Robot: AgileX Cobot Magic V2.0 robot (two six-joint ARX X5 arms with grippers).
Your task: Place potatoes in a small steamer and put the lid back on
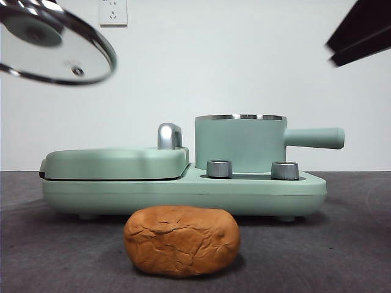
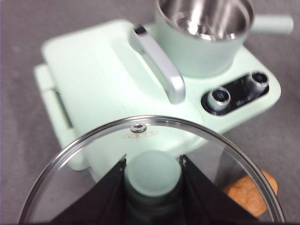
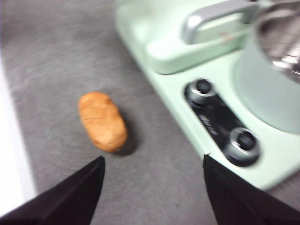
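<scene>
Up above the appliance (image 1: 183,192), the left tool (image 2: 153,169) is clenched on the mint knob of the lid (image 1: 58,46), its jaws pressed to either side of the knob; the glass disc hangs tilted, high over the end that carries the flat griddle cover (image 1: 116,162). That leaves the small steamer (image 1: 241,143) uncovered — its steel rim is bare all round, its straight handle juts out past the appliance's far end, and the air above it is free. One bread roll (image 1: 182,240) lies on the grey tabletop (image 1: 342,244), just in front of the appliance's front edge and not touching it, with bare cloth around it. The right tool (image 3: 152,180) hangs over the tabletop near the bread roll — jaws spread wide, holding nothing. Count: one lid, one pot, one bread roll, two dials (image 1: 219,168) on the appliance's front ledge.
</scene>
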